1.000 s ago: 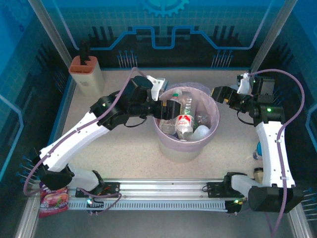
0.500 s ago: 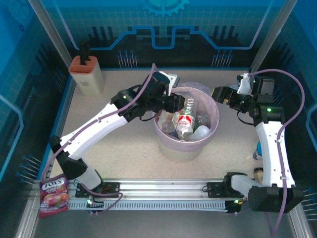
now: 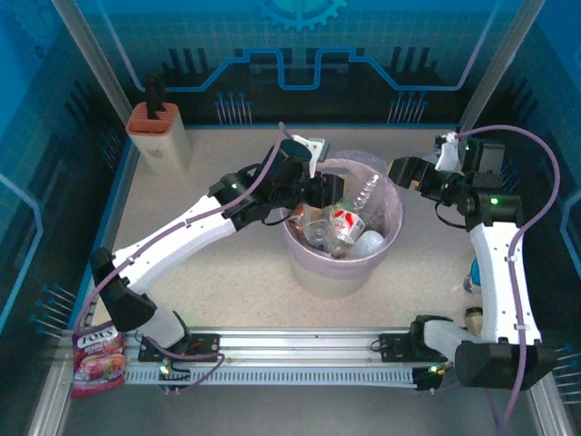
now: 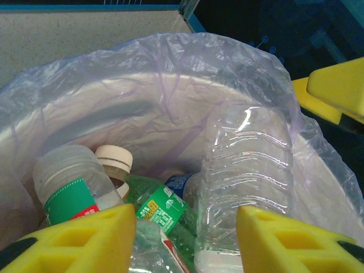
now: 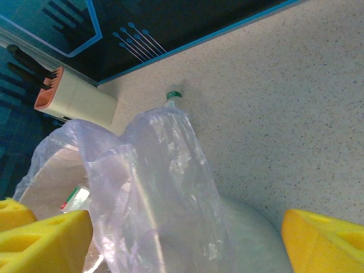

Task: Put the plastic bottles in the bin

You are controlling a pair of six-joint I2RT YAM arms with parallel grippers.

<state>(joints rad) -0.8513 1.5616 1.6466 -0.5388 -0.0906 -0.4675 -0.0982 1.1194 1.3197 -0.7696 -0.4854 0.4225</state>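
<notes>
The bin [image 3: 331,272], a pale bucket lined with a pink bag [image 4: 142,74], stands mid-table and holds several plastic bottles. My left gripper [image 3: 329,193] hangs over the bin's left rim, open. In the left wrist view its yellow fingers [image 4: 85,239] stand apart. A ribbed clear bottle [image 4: 247,165] leans upright in front of the right finger and is not pinched. Below lie a green bottle [image 4: 165,207] and a white-capped one [image 4: 114,162]. A red-labelled bottle [image 3: 342,221] lies on the pile. My right gripper [image 3: 392,170] is open at the bin's right rim, and a fold of the bag [image 5: 165,187] rises between its jaws.
A beige-and-orange knife block [image 3: 159,136] stands at the back left. A red snack bag [image 3: 98,359] lies by the left arm's base. Small items [image 3: 471,275] sit half hidden behind the right arm. A green-banded bottle top [image 5: 173,94] shows past the bag's fold.
The left arm has reached farther out and its gripper has shifted along the bin's rim. The clear bottle now leans free to the right, and the red-labelled bottle has tilted a little. The right arm is unchanged.
</notes>
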